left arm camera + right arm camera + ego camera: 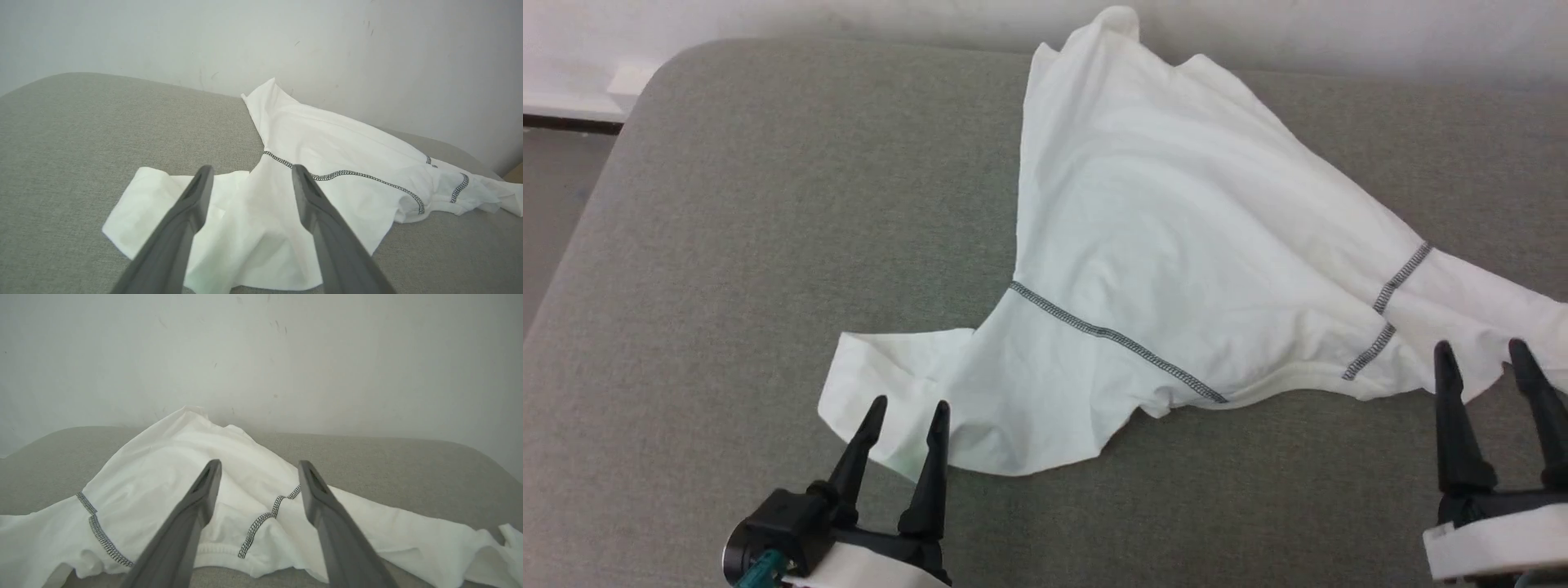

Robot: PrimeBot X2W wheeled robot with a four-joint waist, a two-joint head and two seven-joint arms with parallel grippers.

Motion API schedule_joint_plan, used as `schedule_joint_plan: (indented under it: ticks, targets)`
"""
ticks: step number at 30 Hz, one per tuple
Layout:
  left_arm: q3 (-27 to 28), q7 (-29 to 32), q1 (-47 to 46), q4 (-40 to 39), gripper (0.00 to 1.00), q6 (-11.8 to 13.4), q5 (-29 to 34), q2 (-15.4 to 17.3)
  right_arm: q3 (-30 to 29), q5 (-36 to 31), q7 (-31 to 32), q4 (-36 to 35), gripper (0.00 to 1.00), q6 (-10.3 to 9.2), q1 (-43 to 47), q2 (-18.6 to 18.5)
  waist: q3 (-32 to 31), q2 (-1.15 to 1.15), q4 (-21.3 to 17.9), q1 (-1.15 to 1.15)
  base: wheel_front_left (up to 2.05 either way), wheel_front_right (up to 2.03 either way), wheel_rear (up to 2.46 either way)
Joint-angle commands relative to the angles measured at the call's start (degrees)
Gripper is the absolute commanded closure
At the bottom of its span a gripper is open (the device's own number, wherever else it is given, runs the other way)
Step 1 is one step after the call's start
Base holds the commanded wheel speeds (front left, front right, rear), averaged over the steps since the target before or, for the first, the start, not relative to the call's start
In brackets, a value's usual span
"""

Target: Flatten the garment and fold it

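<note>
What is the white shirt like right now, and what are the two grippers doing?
T-shirt: rumpled and bunched, not flat, not folded yet, far end pushed up against the wall.
Left gripper: open, holding nothing, fingers over the near left sleeve.
Right gripper: open, holding nothing, fingers at the right sleeve's edge.
Grey surface: the shirt lies on it.

One garment (pixel 1176 245), two pincers (pixel 911 403) (pixel 1480 344), one grey surface (pixel 727 245)

Open grey surface (pixel 727 245) left of garment (pixel 1176 245) (wall (pixel 1339 33) behind).
</note>
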Motion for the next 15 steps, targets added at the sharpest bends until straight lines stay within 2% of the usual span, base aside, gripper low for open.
schedule_joint_plan:
  ticks: [1,8,15]
  targets:
    - [0.34,-0.09,0.63,-0.44,0.00,0.37,0.34,0.43,0.34,0.97,-1.54,1.12,0.00,-0.05,1.31,0.14,-1.82,0.00,-3.08,0.02,0.00,0.00,0.00]
    - [0.03,1.86,-1.15,-0.60,0.00,1.00,2.12,2.20,2.40,2.64,-5.58,4.85,0.00,-0.05,1.80,0.15,-1.82,0.00,-4.59,0.02,0.00,0.00,0.00]
    - [-1.76,13.55,-5.58,2.69,0.00,0.10,5.10,7.38,3.38,2.35,-5.78,6.22,0.00,-0.05,1.03,0.15,-0.38,0.00,-4.85,0.02,0.00,0.00,0.00]
